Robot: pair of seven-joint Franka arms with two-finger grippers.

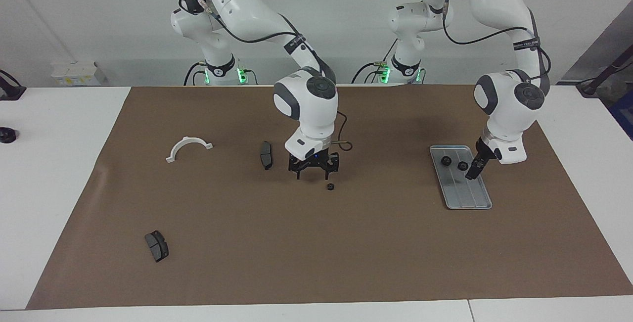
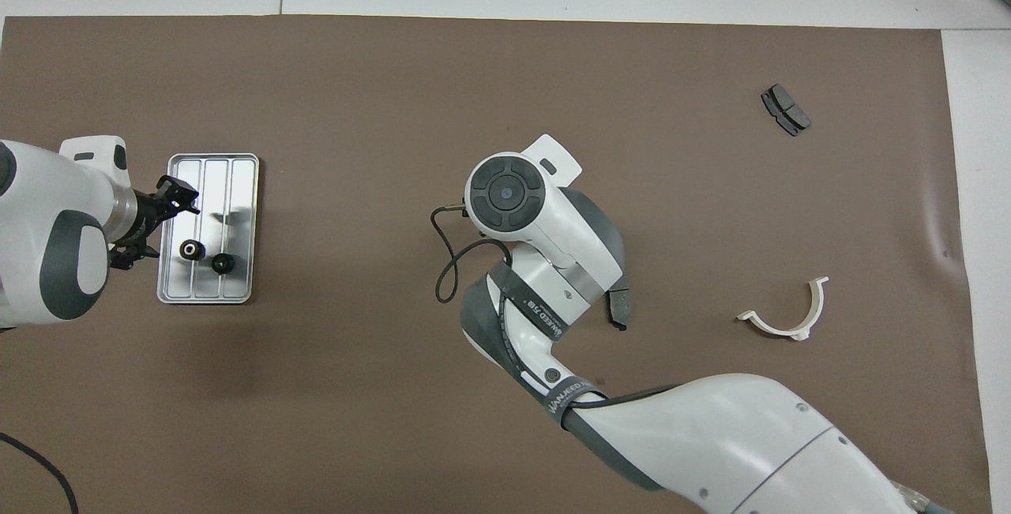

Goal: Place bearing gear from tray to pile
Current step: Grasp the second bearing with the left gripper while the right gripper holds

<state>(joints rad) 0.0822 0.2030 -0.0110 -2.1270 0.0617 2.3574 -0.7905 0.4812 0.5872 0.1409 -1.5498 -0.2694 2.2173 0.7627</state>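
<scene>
The silver tray (image 1: 467,194) lies toward the left arm's end of the brown mat and holds two black gears (image 1: 445,161) (image 1: 463,165). The tray (image 2: 237,182) and its gears (image 2: 190,249) (image 2: 223,263) also show in the overhead view. My left gripper (image 1: 474,169) hangs open and empty low over the tray's rim beside the gears; it also shows in the overhead view (image 2: 150,226). One black gear (image 1: 330,186) lies alone mid-mat. My right gripper (image 1: 312,173) is open and empty just above the mat beside that gear. In the overhead view the right arm's hand hides it.
A dark brake pad (image 1: 266,155) lies next to the right gripper, another (image 1: 157,245) farther from the robots toward the right arm's end. A white half-ring (image 1: 189,147) lies toward the right arm's end. A thin cable loops by the right hand (image 2: 446,261).
</scene>
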